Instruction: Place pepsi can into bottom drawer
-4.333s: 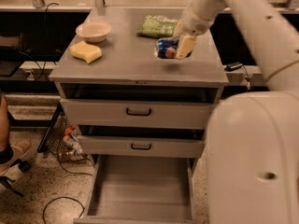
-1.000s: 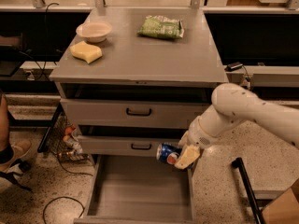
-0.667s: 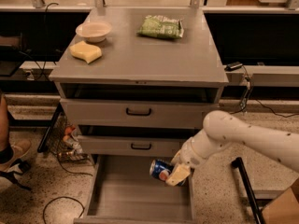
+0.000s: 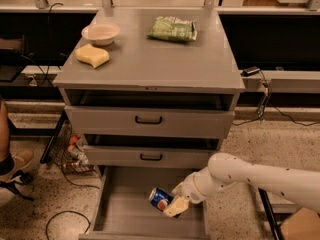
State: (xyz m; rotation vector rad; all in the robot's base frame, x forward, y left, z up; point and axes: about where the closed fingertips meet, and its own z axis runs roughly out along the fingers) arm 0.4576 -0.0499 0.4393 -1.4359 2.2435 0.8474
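Observation:
The blue pepsi can (image 4: 159, 199) with its red-white-blue logo lies tilted inside the open bottom drawer (image 4: 125, 219), right of its middle and low over the grey floor. My gripper (image 4: 172, 204) reaches in from the right on a white arm and is shut on the can, its cream fingertips (image 4: 175, 207) against the can's right side. I cannot tell whether the can touches the drawer floor.
The grey cabinet top (image 4: 150, 59) holds a green chip bag (image 4: 172, 29), a white bowl (image 4: 100, 33) and a yellow sponge (image 4: 92, 55). Two upper drawers with black handles (image 4: 148, 120) are slightly ajar. A wire basket (image 4: 67, 149) and a person's foot (image 4: 15, 166) are at left.
My arm carried the can from the cabinet top down past the drawer fronts. Over the last second it moved left and down into the bottom drawer.

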